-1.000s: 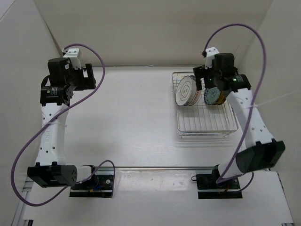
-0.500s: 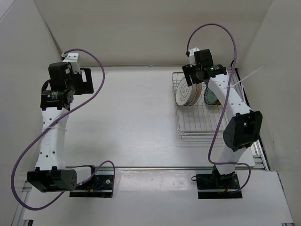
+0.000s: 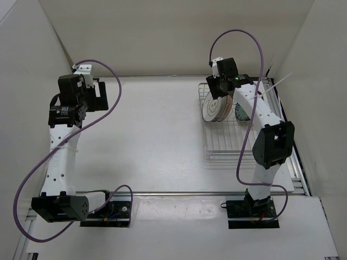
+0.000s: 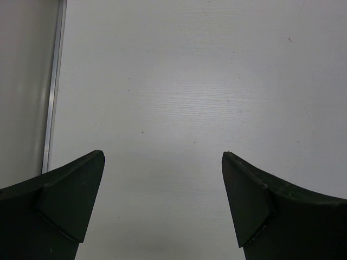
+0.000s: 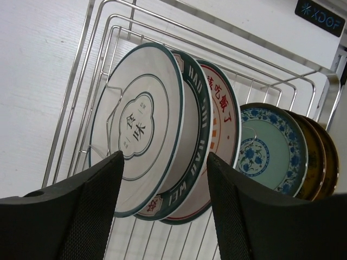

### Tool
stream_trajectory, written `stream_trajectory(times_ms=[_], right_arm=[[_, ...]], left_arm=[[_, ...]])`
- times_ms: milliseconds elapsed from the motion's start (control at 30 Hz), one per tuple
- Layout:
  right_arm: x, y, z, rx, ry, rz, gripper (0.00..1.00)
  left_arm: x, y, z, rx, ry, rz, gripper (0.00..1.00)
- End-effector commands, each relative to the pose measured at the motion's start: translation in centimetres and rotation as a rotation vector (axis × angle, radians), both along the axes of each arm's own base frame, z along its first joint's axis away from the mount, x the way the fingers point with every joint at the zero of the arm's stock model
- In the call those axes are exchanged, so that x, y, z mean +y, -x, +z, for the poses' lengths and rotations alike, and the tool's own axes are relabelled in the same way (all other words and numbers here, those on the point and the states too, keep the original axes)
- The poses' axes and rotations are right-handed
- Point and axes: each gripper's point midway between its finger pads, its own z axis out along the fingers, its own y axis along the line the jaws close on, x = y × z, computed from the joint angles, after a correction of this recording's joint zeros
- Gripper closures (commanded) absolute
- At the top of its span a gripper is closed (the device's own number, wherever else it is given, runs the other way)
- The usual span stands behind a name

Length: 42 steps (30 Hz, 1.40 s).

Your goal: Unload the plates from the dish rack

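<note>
The chrome wire dish rack stands at the back right of the table. Several plates stand on edge in its far end. In the right wrist view they are a white plate with rings, a dark-rimmed one, a white one with orange marks, a teal one and golden-yellow ones. My right gripper is open and hovers just above the front plates, its jaws either side of them, touching none. My left gripper is open and empty over bare table.
The rack's raised wire side runs along the left of the plates. White walls close in the table at the back and both sides. A metal strip runs along the table's left edge.
My right arm has swung from the rack's right side leftward to above the front plates. The left arm has barely shifted. The plates have not moved.
</note>
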Motion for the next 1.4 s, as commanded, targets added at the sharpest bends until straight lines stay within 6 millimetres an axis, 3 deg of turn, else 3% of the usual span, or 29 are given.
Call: stream_trajectory(times_ms=[0, 67, 200, 267, 633, 700, 867, 1033, 1067, 1367], right_arm=[[0.4, -1.2, 1.6, -0.056, -0.019, -0.02, 0.35], [0.4, -1.3, 1.1, -0.047, -0.016, -0.02, 0.42], [0.5, -1.4, 0.7, -0.038, -0.02, -0.026, 0.42], [0.4, -1.2, 0.5, -0.029, -0.017, -0.026, 0.5], [1.0, -1.0, -1.7, 0.018, 0.016, -0.022, 0.53], [0.8, -1.1, -2.1, 0.024, 0.026, -0.028, 0.61], [0.4, -1.3, -1.6, 0.008, 0.042, -0.048, 0.68], [0.2, -1.2, -1.1, -0.012, 0.08, -0.085, 0.83], [-0.2, -1.3, -0.2, -0.035, 0.082, -0.109, 0.83], [-0.8, -1.3, 1.3, -0.085, 0.151, -0.177, 1.0]], left_arm=[[0.0, 0.3, 0.8, -0.029, -0.002, 0.008, 0.0], [0.0, 0.3, 0.8, -0.029, -0.002, 0.008, 0.0], [0.2, 0.3, 0.8, -0.029, -0.007, 0.016, 0.0], [0.2, 0.1, 1.0, -0.038, -0.007, 0.016, 0.0], [0.5, 0.2, 0.6, -0.029, -0.016, 0.032, 0.0], [0.5, 0.2, 0.2, -0.019, -0.024, 0.027, 0.0], [0.6, 0.1, 0.0, -0.019, -0.024, 0.027, 0.0], [0.6, 0.2, -0.3, -0.01, -0.024, 0.027, 0.0], [0.6, 0.2, -0.3, -0.01, -0.024, 0.027, 0.0], [0.6, 0.1, 0.0, -0.019, -0.024, 0.027, 0.0]])
